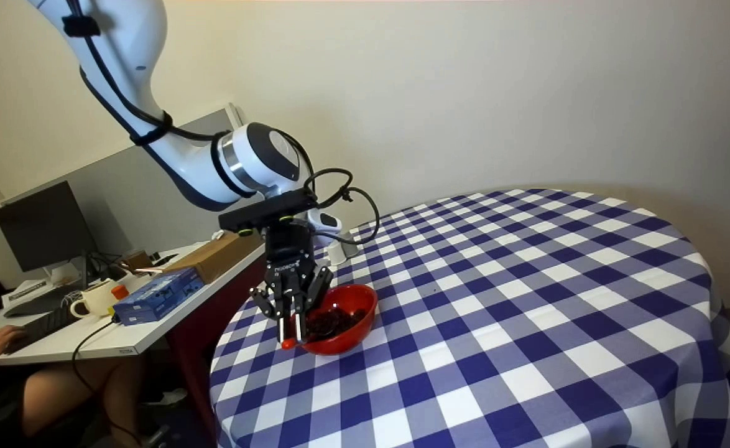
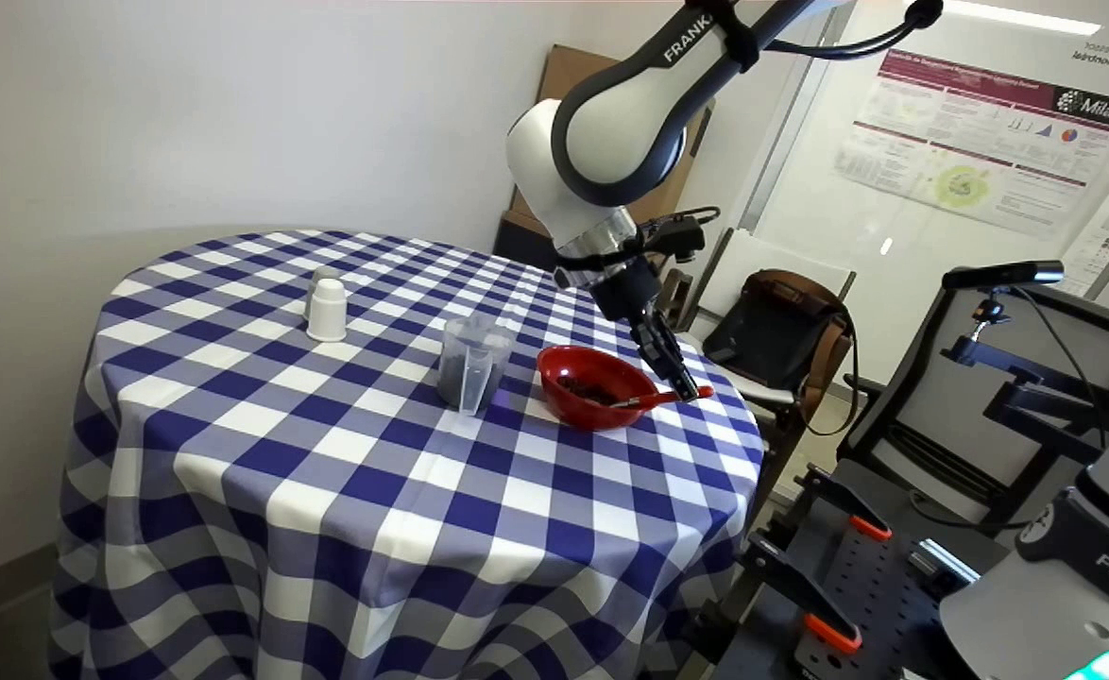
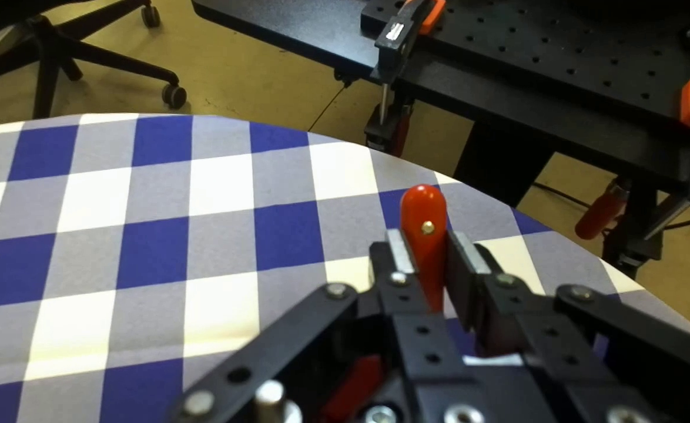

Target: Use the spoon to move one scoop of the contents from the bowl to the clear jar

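Note:
My gripper point(image 2: 683, 387) is shut on the spoon point(image 2: 658, 400), gripping its red-orange handle near the end. In the wrist view the rounded handle point(image 3: 424, 205) stands between the fingers point(image 3: 401, 252). From there the spoon slopes over the near rim of the red bowl point(image 2: 573, 408), its silvery end reaching inside. Dark brownish contents point(image 2: 585, 387) cover the bowl's bottom; how deep the scoop end sits in them cannot be made out. Beside the bowl stands the clear jar point(image 2: 474, 354), upright, its lower part looking dark. An exterior view shows the gripper point(image 1: 292, 336) at the bowl's side.
A white shaker point(image 2: 328, 312) with a greyer one close behind it stands farther along the checkered tablecloth point(image 2: 328, 453). The round table's edge runs close by the gripper. A desk point(image 1: 113, 348) with a blue box point(image 1: 160, 295) and a seated person adjoins the table.

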Action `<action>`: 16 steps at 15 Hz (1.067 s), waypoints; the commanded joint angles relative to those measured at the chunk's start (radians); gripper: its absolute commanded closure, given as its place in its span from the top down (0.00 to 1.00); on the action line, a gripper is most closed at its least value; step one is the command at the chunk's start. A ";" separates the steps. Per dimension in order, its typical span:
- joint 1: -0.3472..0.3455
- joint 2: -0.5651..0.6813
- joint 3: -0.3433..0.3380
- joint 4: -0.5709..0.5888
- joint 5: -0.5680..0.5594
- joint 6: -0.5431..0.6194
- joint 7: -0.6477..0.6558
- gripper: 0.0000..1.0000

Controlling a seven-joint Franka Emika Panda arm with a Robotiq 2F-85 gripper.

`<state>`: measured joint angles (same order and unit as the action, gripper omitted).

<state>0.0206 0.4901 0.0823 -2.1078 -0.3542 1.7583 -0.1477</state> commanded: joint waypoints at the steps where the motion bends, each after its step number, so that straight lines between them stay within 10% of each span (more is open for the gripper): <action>1: -0.017 -0.009 -0.016 0.011 0.056 0.011 -0.028 0.10; 16: -0.055 -0.034 -0.013 0.003 0.247 0.005 -0.098 0.10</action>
<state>-0.0267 0.4859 0.0634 -2.0947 -0.1541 1.7694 -0.2078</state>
